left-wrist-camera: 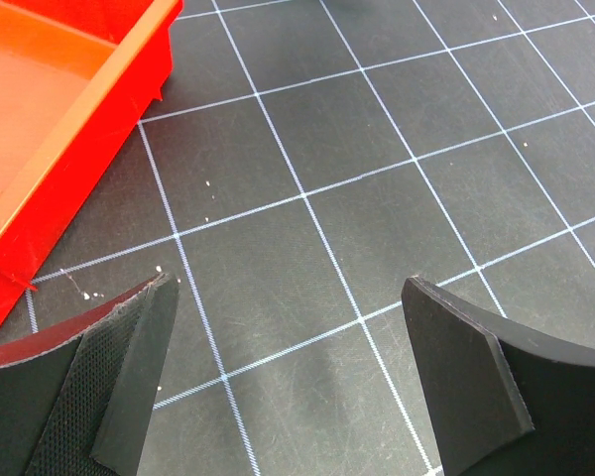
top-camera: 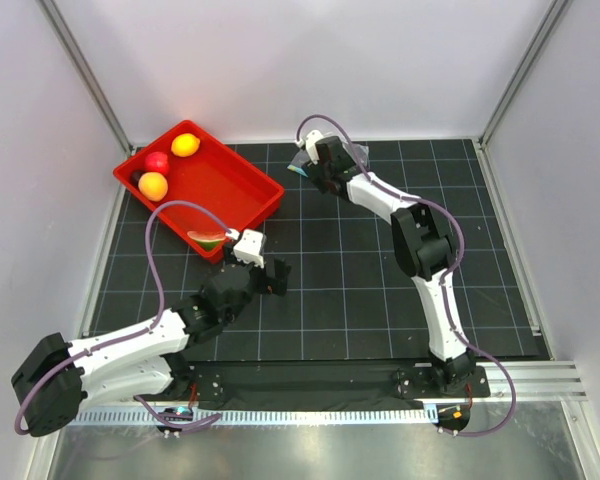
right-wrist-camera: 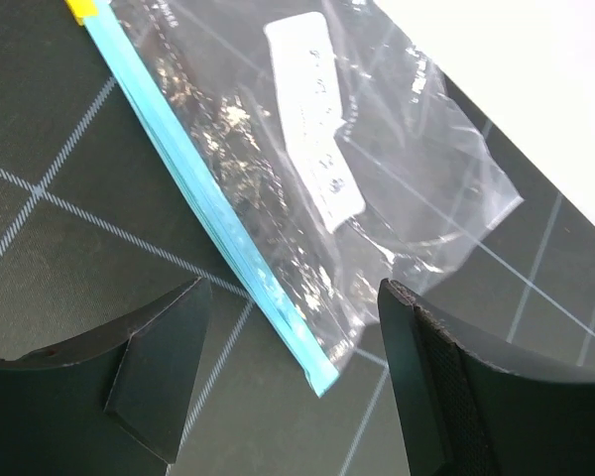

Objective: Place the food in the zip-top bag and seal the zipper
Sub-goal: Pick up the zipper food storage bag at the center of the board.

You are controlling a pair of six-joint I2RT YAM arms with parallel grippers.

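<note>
The left arm lay low and stretched forward from its base, its wrist bent toward the red tray (top-camera: 242,182). The left claw (left-wrist-camera: 288,290) hovered just off the tray's short right-hand end, over bare black gridded table (top-camera: 360,270), with both jaws spread wide and nothing between them. In the left wrist view the tray's wall filled the upper left corner, apart from the fingers.

The right arm rose from its base, folded at the elbow and reached out to the far side of the table, to the right of the tray. The right claw (right-wrist-camera: 296,290) pointed down with its jaws standing well apart, gripping nothing.

The zip-top bag (right-wrist-camera: 397,169) lay flat and empty on the table just beyond that claw. The lower end of its zipper (right-wrist-camera: 200,203) ran in between the two fingertips, and its whitish label (right-wrist-camera: 312,124) faced up.

All the food sat in the tray. The lemon (top-camera: 186,145), apple (top-camera: 157,162), orange ball (top-camera: 152,185) and dark fruit (top-camera: 137,176) clustered at its far left end, and the watermelon wedge (top-camera: 209,240) lay at its near corner, beside the left wrist.
</note>
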